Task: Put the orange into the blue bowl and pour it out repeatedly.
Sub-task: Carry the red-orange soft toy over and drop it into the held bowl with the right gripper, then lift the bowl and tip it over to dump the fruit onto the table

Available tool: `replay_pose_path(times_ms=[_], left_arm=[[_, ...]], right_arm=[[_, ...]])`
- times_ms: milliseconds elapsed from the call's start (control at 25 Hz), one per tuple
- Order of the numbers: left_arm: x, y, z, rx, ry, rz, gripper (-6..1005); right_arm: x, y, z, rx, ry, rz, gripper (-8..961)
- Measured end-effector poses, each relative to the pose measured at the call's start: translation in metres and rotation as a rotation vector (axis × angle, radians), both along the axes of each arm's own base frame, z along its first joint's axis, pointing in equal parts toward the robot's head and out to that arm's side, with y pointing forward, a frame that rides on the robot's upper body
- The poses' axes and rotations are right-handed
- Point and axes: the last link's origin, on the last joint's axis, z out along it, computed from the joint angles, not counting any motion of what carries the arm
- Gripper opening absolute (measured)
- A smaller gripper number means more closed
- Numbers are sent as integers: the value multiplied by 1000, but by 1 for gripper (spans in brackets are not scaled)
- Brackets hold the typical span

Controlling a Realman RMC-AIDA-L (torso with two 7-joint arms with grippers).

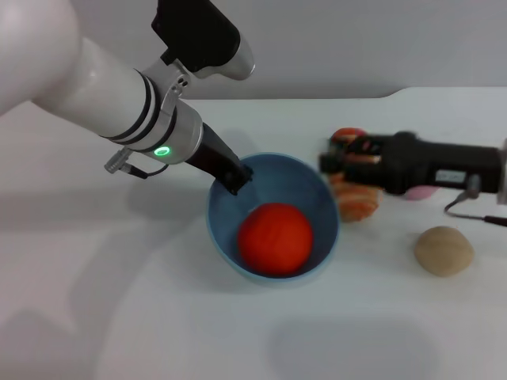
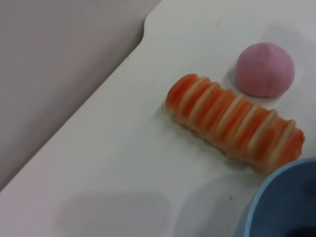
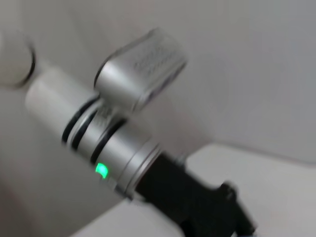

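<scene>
We see a white table [image 1: 119,317] filling most of the head view, smooth and matte. Its far edge has a step with a rounded corner [image 1: 394,93], which the left wrist view shows too. Behind it we see a plain grey wall [image 1: 356,39], unmarked. The light is soft and even, and we make out faint, blurred shadows on the tabletop.
</scene>
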Motion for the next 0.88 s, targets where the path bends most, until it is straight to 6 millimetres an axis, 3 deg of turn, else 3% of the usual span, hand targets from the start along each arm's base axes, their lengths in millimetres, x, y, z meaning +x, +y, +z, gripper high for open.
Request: replay_pose_path(times_ms=[240, 520, 680, 880], left_arm=[[-5, 10, 5, 75, 24, -58, -1], [8, 25, 9, 194, 30, -187, -1], [22, 24, 5, 224, 48, -296, 0], [56, 9, 1, 300, 103, -574, 0]], right_arm=[[41, -5, 23, 194, -5, -126, 435], [99, -28, 19, 455, -79, -216, 468], [113, -42, 16, 523, -88, -229, 480], [120, -50, 12, 550, -51, -282, 552]])
